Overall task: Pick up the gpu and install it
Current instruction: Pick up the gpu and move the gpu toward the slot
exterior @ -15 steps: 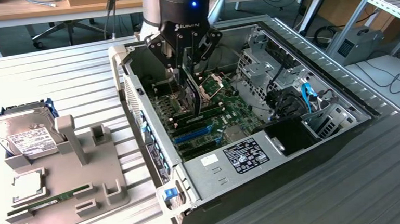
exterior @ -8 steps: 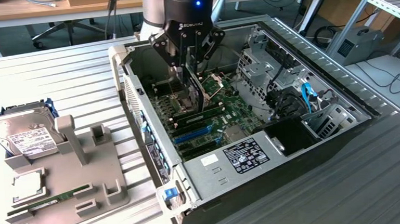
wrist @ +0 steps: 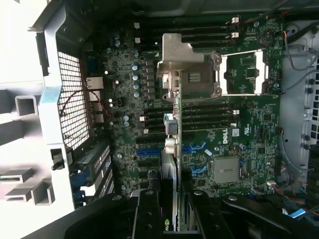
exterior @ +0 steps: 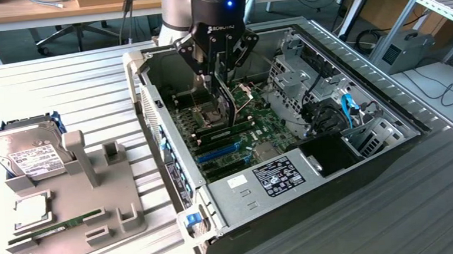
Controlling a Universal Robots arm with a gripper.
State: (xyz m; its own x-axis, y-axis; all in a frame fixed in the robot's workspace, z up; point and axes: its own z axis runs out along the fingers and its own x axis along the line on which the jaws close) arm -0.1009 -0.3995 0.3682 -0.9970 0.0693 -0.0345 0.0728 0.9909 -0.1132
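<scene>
My gripper [exterior: 216, 73] hangs over the open computer case [exterior: 382, 102], shut on the gpu [exterior: 227, 103]. The card hangs below the fingers on edge, above the green motherboard [exterior: 247, 131]. In the wrist view the gpu [wrist: 174, 134] appears edge-on, and its silver end bracket [wrist: 175, 55] is at the far end. The black fingers [wrist: 148, 214] clamp it from both sides, with the gripper [wrist: 172, 211] centred on the card. Under the card lie the blue expansion slots [wrist: 149, 149] of the motherboard [wrist: 239, 129]. I cannot tell whether the card touches a slot.
A grey parts holder [exterior: 97, 197] stands on the slatted table at the exterior view's left. It carries a silver hard drive [exterior: 30, 154], a processor [exterior: 31, 211] and a RAM stick [exterior: 59, 226]. Case walls, a drive cage [exterior: 302, 69] and cables [exterior: 350, 109] surround the motherboard.
</scene>
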